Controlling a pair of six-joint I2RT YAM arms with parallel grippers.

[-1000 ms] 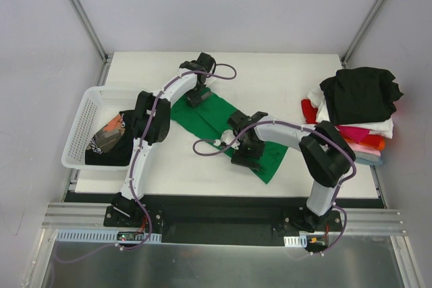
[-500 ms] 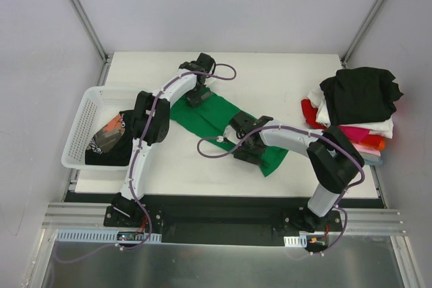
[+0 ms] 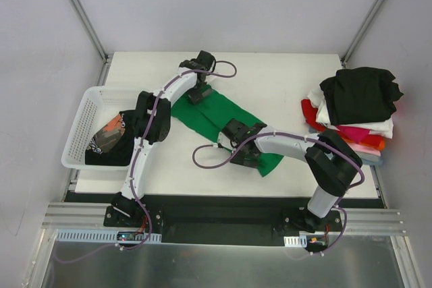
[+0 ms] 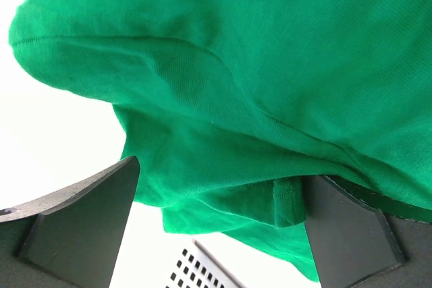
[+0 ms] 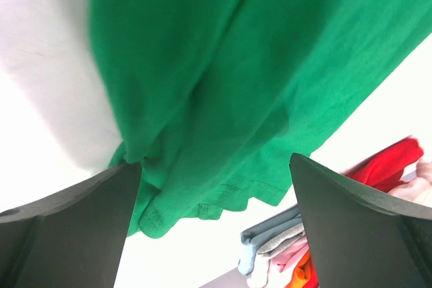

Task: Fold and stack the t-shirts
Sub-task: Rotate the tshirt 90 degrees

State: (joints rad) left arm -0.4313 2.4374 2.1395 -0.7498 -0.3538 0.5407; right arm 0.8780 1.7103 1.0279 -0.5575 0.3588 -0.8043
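Mid-frame on the white desk, the bright green cloth t-shirt looks half folded to me. My left pincer and right pincer both gape with its cloth between their fingers. Next I'd close, then carry the fold over.

No words or numbers could be read anywhere; the print on the black t-shirt was too small.

1. The plain cloth t-shirt spread out flat is an even bright green.
2. The crumpled black cloth t-shirt carries an orange and white print.
3. The rectangular plastic mesh basket is white.
4. The stack of folded cloth t-shirts runs black, white, pink, red and orange, with pale blue-grey lowest.
5. The flat table top is white.
6. The thin cables are purple.
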